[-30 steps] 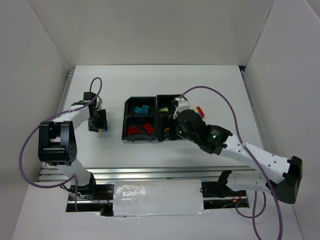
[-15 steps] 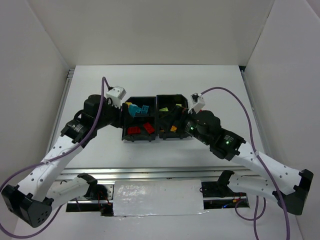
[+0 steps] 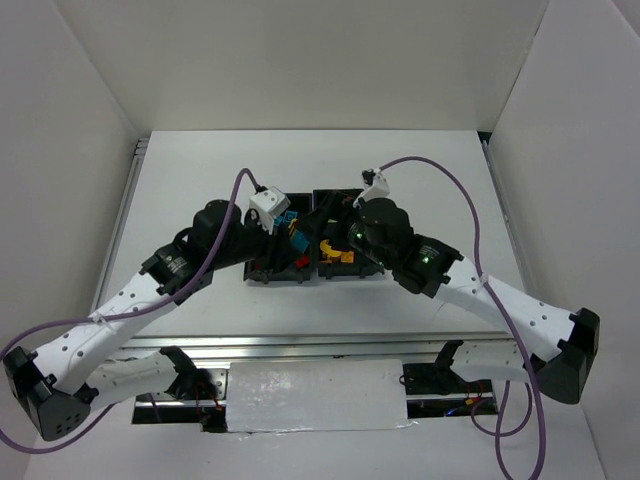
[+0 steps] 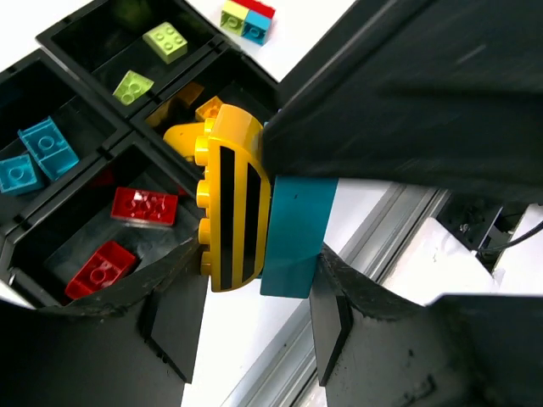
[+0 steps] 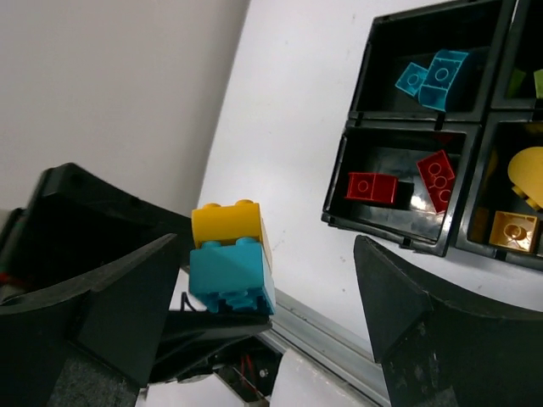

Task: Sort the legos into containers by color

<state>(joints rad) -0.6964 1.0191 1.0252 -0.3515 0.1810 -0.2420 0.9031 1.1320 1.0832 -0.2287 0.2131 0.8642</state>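
Your left hand (image 4: 254, 280) is clamped on a joined pair held in the air by the black tray (image 5: 382, 236): a glossy yellow brick (image 4: 227, 203), rounded and black-striped, stuck to a smooth teal brick (image 4: 294, 229) with a sloped face. Your right hand (image 5: 267, 254) faces it, jaws apart on either side and not yet closed. This looks like the splitting step: grip one brick, pull squarely, then drop each by colour.

White table (image 3: 200, 170); white walls (image 3: 300, 60); metal rail (image 3: 300, 346) near edge.

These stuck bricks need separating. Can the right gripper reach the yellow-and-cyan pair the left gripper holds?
Probably yes: the pair shows between the fingers of the open right gripper, nothing blocking it.
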